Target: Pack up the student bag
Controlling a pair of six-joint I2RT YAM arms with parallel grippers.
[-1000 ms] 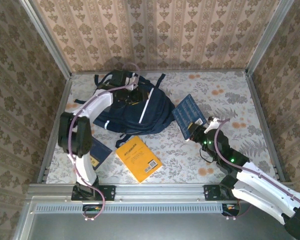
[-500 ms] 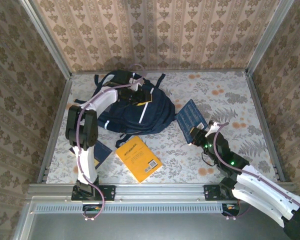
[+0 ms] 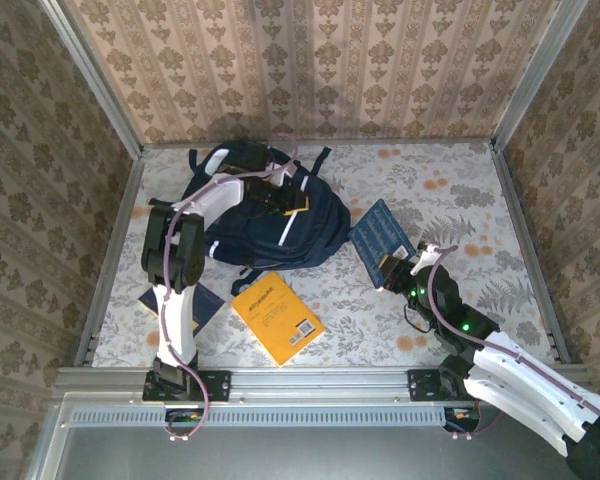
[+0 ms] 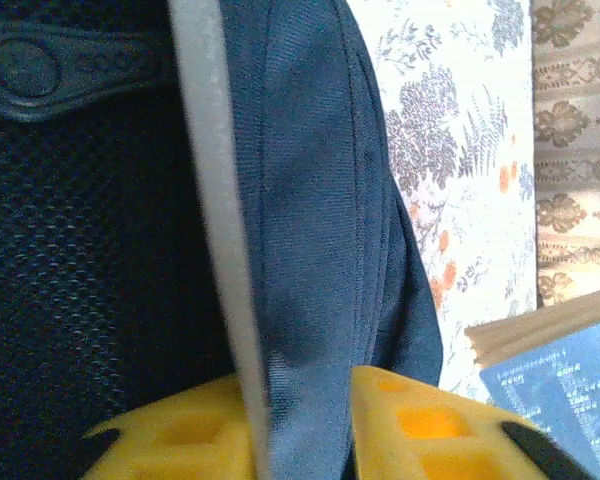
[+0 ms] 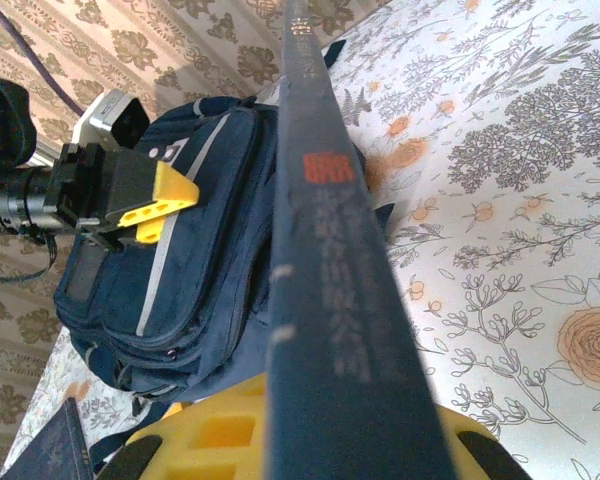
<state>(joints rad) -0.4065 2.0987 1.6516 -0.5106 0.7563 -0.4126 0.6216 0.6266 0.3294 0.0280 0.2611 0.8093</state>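
Observation:
The student bag (image 3: 265, 225), dark navy with thin white stripes, lies at the back left of the table. My left gripper (image 3: 289, 199) is on its upper right part. In the left wrist view, the yellow fingers (image 4: 430, 430) are closing on a fold of the bag's navy fabric (image 4: 310, 220) beside a pale stripe. My right gripper (image 3: 393, 267) is shut on the lower edge of a blue book (image 3: 380, 232), tilted up to the right of the bag. In the right wrist view, the book's spine (image 5: 330, 260) runs up from the gripper (image 5: 350, 440) toward the bag (image 5: 200, 260).
A yellow book (image 3: 277, 317) lies flat in front of the bag. A dark blue book (image 3: 192, 303) lies at the front left, partly under the left arm. Metal rails and patterned walls close the table in on the left, right and back.
The left gripper has slid right along the bag's top and is closing on its fabric. The right gripper has shifted a little with the blue book still in it.

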